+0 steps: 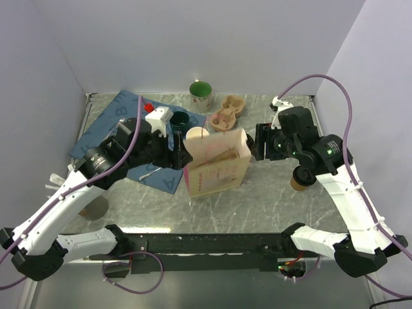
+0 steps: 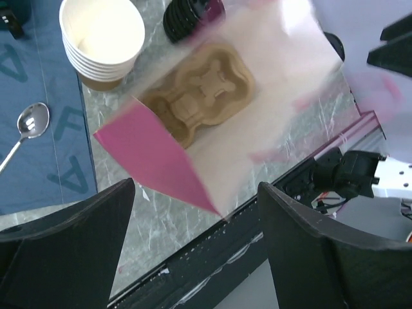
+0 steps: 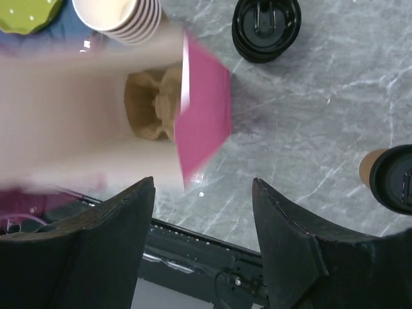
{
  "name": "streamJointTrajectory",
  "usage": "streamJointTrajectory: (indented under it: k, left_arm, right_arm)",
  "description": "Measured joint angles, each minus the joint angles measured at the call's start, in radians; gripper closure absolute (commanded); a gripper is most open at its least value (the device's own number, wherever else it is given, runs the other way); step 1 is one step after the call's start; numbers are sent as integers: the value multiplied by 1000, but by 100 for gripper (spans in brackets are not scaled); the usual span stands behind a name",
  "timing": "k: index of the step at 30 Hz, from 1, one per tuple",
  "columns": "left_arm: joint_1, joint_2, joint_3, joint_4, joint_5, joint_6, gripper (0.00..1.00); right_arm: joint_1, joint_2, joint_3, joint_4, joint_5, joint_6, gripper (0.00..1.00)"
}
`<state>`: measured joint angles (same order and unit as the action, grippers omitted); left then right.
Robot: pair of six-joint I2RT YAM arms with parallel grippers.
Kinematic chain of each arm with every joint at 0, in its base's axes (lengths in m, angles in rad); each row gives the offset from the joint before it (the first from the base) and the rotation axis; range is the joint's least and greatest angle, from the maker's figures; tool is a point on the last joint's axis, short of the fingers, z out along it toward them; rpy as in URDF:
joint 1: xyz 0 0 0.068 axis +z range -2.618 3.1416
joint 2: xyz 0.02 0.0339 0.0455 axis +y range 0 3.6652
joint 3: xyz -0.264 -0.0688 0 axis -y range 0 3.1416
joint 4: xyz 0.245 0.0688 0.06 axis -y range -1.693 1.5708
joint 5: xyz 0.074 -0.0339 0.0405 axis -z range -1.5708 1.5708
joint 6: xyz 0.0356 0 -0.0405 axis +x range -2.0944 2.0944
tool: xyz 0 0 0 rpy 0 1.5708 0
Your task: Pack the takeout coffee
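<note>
Coffee cup [image 3: 390, 179]: brown paper, black lid, upright, off to the side of the right gripper [image 3: 203, 187] and cut off by the frame edge. The right gripper is partly open and the left gapes wide, both holding nothing. The bag [image 3: 203, 106] beneath them is blurred.

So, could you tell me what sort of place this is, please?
Probably a lab booth staged as a café counter: plain walls around the table, a pink bag, stacked paper cups, a takeout coffee.

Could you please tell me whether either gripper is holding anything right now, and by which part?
Nothing is held: the left gripper and right gripper both stand open beside the pink bag, gripping nothing.
</note>
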<state>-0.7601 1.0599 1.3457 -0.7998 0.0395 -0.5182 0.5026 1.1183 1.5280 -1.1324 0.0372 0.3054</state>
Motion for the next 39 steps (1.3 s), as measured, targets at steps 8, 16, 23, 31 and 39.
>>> streamJointTrajectory:
  k: [8, 16, 23, 31, 39]
  left_arm:
    - [-6, 69, 60, -29, -24, -14, 19]
    - [-14, 111, 114, -89, -129, -51, 19]
    - [-14, 169, 143, -84, -192, -83, 23]
    - [-14, 288, 153, -101, -206, -105, 68]
    - [-14, 249, 145, -69, -154, -98, 99]
  right_arm:
    - [-2, 21, 1, -3, -50, 0, 32]
    - [-2, 120, 65, 13, -56, -4, 32]
    - [-5, 217, 177, 33, 3, -23, 33]
    - [-15, 336, 197, 42, -6, -41, 48]
    - [-31, 317, 320, -63, -48, -10, 29]
